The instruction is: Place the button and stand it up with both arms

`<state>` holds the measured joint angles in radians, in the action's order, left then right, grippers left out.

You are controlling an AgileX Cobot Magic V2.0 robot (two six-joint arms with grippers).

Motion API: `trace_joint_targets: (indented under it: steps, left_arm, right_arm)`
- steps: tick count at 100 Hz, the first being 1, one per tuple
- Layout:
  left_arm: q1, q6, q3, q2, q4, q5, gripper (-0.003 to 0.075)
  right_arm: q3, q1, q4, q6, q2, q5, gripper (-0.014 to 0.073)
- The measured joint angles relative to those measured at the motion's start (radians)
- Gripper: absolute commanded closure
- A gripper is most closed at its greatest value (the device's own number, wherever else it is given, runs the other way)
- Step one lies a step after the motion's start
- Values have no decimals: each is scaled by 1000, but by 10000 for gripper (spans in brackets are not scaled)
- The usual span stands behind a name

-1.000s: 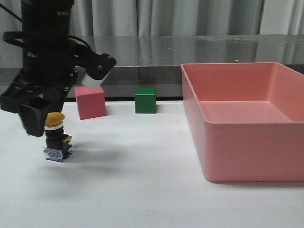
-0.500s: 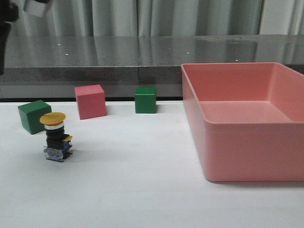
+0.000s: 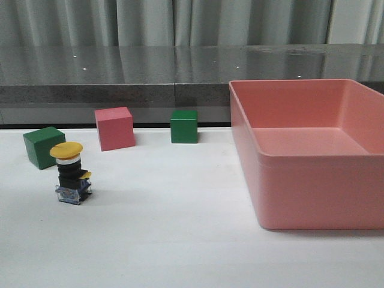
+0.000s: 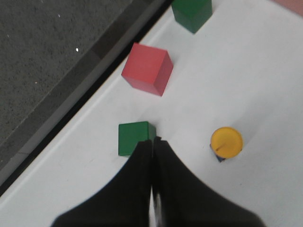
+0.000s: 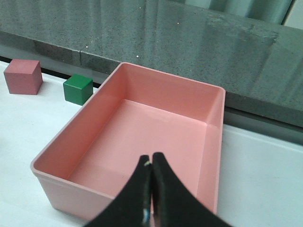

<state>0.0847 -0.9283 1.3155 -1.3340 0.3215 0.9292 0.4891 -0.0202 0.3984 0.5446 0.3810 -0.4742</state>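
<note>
Counter (image 3: 180,240) is white and wide, and I take the button (image 3: 71,174) as my landmark. It stands upright on the counter, yellow cap on top, black body under it, clear bluish base block at the bottom, with nothing touching it. On its near side and on its right side the counter surface is bare up to the wall of the pink bin (image 3: 312,192), which is well apart from it. Behind the button, slightly left, sits a green cube (image 3: 43,147) near it but not touching. Further behind and to the right is the pink cube (image 3: 114,128), and beyond that the second green cube (image 3: 183,126); both sit close to the back edge of the counter, where a dark strip and a grey ledge begin.

The pink bin is open on top, and in the right wrist view I see only its bare floor inside (image 5: 142,142).

In the front view I see no arm. In the left wrist view the left fingers (image 4: 152,142) are pressed together, holding nothing, above the counter, with the button's yellow cap (image 4: 226,142) beside them and the near green cube (image 4: 135,137) partly behind their tips. The right fingers (image 5: 151,163) are also closed and empty, hanging over the bin.
</note>
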Motion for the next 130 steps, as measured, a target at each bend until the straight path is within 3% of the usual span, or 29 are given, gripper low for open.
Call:
trace_joint_targets:
  steps: [21,64,89,110,130]
  left_arm:
    - [0,-21,-285,238,125,-212,740]
    - [0,-43,-881,762,180,-667,740]
    - [-1,-44,-1038,940,257,-703,740]
    - [-1,-44,-1072,960,420,-701,740]
    - [-1,-44,-1079,960,448,-703,740]
  right_arm:
    - [0,0,0,0,0,0,654]
    - [0,0,0,0,0,0,654]
    - [0,0,0,0,0,0,654]
    - [0,0,0,0,0,0,654]
    - [0,0,0,0,0,0,654]
